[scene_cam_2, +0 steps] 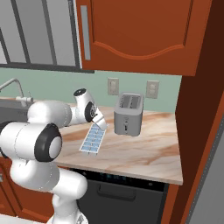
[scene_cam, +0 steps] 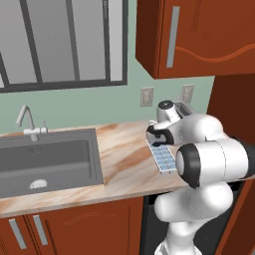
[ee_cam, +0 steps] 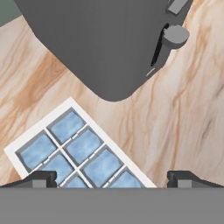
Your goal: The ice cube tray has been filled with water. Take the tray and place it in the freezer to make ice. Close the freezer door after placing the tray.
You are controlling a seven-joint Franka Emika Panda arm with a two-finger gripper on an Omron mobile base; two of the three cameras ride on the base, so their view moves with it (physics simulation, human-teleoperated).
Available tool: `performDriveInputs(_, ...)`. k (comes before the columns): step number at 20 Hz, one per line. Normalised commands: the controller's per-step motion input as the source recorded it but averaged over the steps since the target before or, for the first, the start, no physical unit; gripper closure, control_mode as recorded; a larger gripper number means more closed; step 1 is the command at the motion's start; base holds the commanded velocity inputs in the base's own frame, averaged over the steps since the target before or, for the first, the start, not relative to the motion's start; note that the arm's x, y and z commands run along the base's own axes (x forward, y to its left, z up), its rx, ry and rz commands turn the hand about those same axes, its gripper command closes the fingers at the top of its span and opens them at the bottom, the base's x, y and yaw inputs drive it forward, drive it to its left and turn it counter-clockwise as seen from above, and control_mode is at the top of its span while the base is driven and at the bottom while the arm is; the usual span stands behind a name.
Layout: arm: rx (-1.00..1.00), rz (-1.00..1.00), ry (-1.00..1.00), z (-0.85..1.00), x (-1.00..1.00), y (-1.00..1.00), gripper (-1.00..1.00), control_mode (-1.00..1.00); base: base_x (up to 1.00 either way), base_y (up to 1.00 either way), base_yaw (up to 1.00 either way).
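Observation:
The ice cube tray (scene_cam: pixel 162 158) (scene_cam_2: pixel 93 140) lies flat on the marble counter, white with pale-blue cells, just to the left of the toaster. In the hand view its end (ee_cam: pixel 74 151) fills the lower left. My gripper (scene_cam: pixel 152 135) (scene_cam_2: pixel 100 121) (ee_cam: pixel 112 178) hangs open just above the tray's far end, pointing down. One fingertip (ee_cam: pixel 41 178) is over the tray and the other is over bare counter; nothing is held. A tall grey surface (scene_cam_2: pixel 213 183) runs along the far right edge; I cannot tell whether it is the freezer.
A grey toaster (scene_cam_2: pixel 128 114) (ee_cam: pixel 100 43) stands close to the right of the tray. The sink (scene_cam: pixel 47 159) with its faucet (scene_cam: pixel 29 124) is to the left. A black dishwasher (scene_cam_2: pixel 118 192) sits under the counter. Red wall cabinets (scene_cam_2: pixel 135 35) hang overhead, and a tall red panel (scene_cam_2: pixel 199 113) bounds the right.

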Motion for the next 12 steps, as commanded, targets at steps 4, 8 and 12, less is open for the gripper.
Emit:
performDriveInputs(4, 0.00, 0.00, 0.00, -0.02, 0.11, -0.13, -1.00, -1.00, 0.00, 0.00, 0.00)
performDriveInputs(8, 0.00, 0.00, 0.00, -0.03, 0.09, -0.06, -1.00, -1.00, 0.00, 0.00, 0.00)
performDriveInputs(12, 0.00, 0.00, 0.00, -0.05, 0.08, -0.01, -1.00, -1.00, 0.00, 0.00, 0.00)
